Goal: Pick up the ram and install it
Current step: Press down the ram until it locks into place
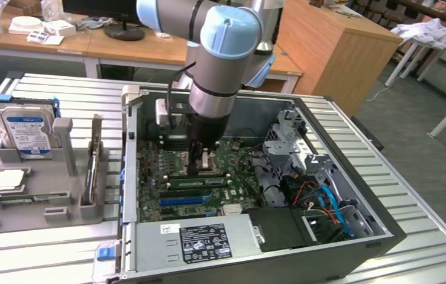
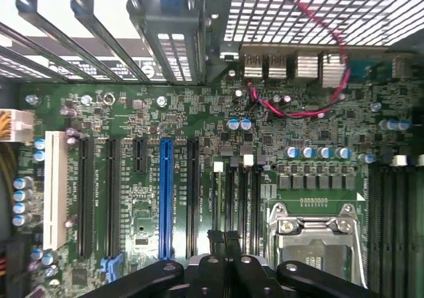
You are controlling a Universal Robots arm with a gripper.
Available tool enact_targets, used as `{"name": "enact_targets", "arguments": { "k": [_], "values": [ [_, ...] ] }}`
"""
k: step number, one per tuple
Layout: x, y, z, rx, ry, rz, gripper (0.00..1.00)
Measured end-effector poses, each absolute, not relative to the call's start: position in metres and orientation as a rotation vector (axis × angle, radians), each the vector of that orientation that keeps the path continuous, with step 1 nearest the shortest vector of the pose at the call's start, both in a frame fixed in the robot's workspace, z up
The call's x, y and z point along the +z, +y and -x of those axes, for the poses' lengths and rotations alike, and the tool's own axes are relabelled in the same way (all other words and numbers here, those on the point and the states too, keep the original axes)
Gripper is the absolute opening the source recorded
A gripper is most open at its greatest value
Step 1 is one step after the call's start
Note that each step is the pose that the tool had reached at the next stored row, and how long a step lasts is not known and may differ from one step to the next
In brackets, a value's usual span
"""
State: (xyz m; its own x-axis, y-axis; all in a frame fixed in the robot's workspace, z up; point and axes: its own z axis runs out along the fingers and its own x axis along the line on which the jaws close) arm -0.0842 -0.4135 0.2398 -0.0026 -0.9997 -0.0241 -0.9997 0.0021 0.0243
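Claw (image 1: 201,167) closed and empty, low inside the case (image 1: 365,236) over the motherboard (image 2: 199,165), centre frame. Ram apparently already picked and set in a memory slot.

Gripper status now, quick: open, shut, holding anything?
Gripper: fingers shut, down over the motherboard inside the computer case; no held object can be made out between them.

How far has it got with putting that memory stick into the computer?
Done: the ram has been picked up and stands in a memory slot. In hand: the end effector is shut on nothing, low over the motherboard inside the case. Left: what looks like another ram stands on edge in the grey holder outside, but at most pressing down the one in the slot remains.
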Motion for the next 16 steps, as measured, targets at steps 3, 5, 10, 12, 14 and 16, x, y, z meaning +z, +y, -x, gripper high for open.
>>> {"name": "enact_targets", "arguments": {
  "k": [3,5,10,12,14,16],
  "values": [
    [0.246,-0.413,0.084,-0.054,-2.224,-2.218,0.11],
    [0.250,-0.413,0.084,-0.054,-2.224,-2.218,0.11],
    [0.258,-0.413,0.084,-0.054,-2.224,-2.218,0.11],
    [0.262,-0.413,0.084,-0.054,-2.224,-2.218,0.11],
    [0.264,-0.413,0.084,-0.054,-2.224,-2.218,0.11],
    [0.266,-0.413,0.084,-0.054,-2.224,-2.218,0.11]
  ]
}}
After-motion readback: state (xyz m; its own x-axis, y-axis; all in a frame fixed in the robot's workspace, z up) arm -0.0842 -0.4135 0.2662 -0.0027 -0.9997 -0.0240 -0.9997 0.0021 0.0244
